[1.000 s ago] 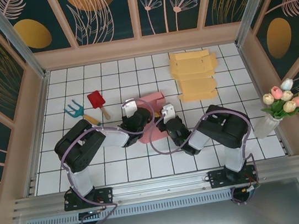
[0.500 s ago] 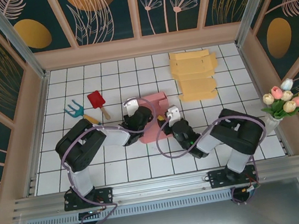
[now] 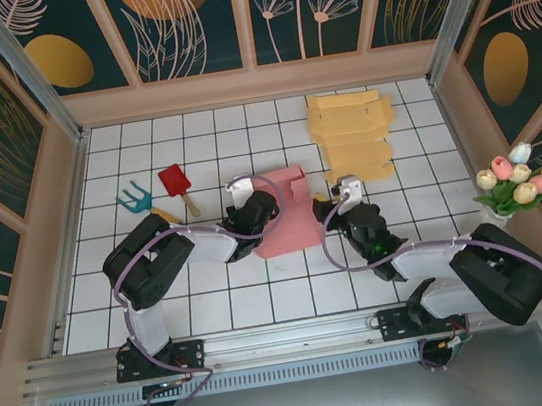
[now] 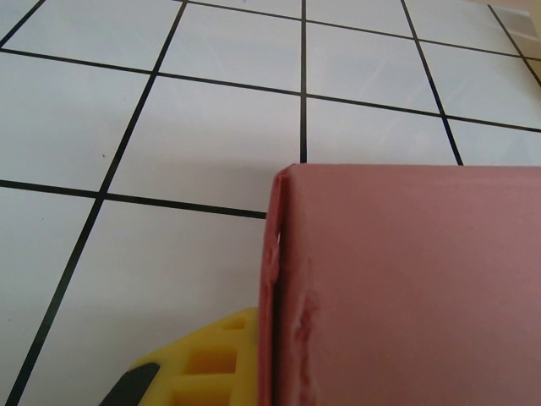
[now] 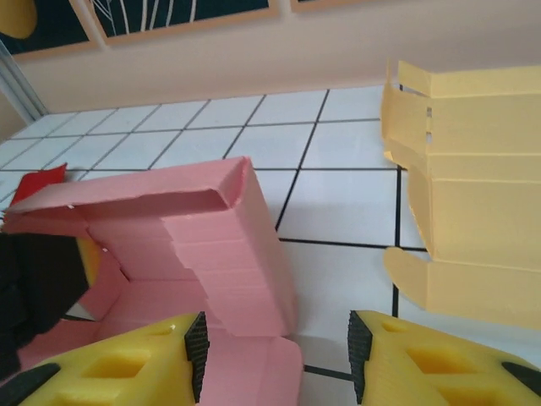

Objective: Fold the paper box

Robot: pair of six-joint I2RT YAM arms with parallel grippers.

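Observation:
The pink paper box (image 3: 288,219) sits partly folded mid-table. My left gripper (image 3: 264,208) is shut on the box's left wall; the left wrist view has that pink wall (image 4: 406,288) right up close, with one yellow finger (image 4: 211,368) pressed against it. My right gripper (image 3: 328,208) is open at the box's right side. In the right wrist view the pink box (image 5: 203,245) has an upright corner wall, and a loose flap lies between the right gripper's (image 5: 277,355) yellow fingers (image 5: 439,364), which do not grip it.
Flat yellow box blanks (image 3: 351,136) lie stacked at the back right, close to the right gripper (image 5: 473,203). A red toy shovel (image 3: 176,184) and blue rake (image 3: 134,197) lie to the left. A vase of tulips (image 3: 519,183) stands at the right edge.
The right arm swung out to the right, and its gripper moved from over the box's right part to just off its right side, closing slightly. The left gripper kept its hold on the box.

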